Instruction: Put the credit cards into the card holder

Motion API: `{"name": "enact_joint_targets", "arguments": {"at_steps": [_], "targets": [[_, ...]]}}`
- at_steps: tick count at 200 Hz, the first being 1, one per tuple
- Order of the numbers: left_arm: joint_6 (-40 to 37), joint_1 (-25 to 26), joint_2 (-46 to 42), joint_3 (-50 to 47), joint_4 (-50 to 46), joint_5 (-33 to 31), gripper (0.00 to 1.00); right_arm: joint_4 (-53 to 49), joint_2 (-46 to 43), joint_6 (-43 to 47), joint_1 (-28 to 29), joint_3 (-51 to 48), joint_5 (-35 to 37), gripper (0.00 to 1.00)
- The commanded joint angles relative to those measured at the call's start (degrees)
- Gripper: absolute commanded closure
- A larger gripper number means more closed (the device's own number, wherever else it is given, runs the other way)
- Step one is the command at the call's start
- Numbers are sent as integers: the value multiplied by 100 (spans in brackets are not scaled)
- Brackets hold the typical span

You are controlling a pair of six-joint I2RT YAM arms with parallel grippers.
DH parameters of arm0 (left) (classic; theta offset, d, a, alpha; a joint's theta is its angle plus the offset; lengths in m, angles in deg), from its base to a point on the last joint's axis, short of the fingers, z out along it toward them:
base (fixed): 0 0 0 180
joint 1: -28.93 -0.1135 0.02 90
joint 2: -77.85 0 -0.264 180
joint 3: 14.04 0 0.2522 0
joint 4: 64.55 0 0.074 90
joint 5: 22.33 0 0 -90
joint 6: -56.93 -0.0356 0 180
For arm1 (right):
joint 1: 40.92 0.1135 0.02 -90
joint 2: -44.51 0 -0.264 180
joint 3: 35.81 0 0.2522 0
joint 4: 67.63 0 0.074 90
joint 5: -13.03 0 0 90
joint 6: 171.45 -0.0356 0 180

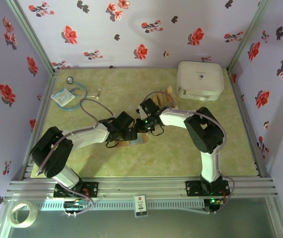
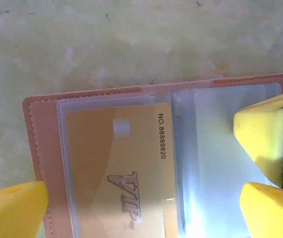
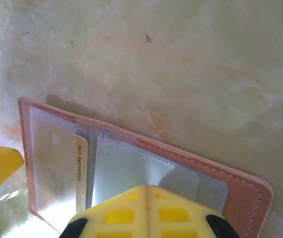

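The card holder lies open and flat on the green marbled tabletop, about mid-table between my two arms. It is pinkish-brown leather with stitched edges and clear plastic sleeves inside. The left sleeve holds a gold card printed "VIP" and "NO. 88888820".

From the left wrist I can read that print. I also see this gripper's yellow pads standing wide apart, one off the holder's left edge and one over the right sleeve, gripping nothing.

The right wrist looks across from the other side, and the gold card's face shows pale with glare, its numbered edge clearer. The right gripper has its jaws pressed together, tips on the clear sleeve beside the card, with nothing between them that I can see.

Only the overhead camera gives the wider table. The left gripper and right gripper meet over the holder. A few tan cards lie far right, just beside a white zippered case. A stethoscope lies far left.
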Motion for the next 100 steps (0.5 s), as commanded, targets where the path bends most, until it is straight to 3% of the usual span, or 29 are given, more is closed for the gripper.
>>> {"name": "enact_joint_targets", "arguments": {"at_steps": [1,100], "targets": [[-83,63,45,-36,83,-142,0,126,88,-102,83,-6,-118,100],[-211,132,231,-363,264,-291,0,200,61,-182,93,-77,-121,100]]}}
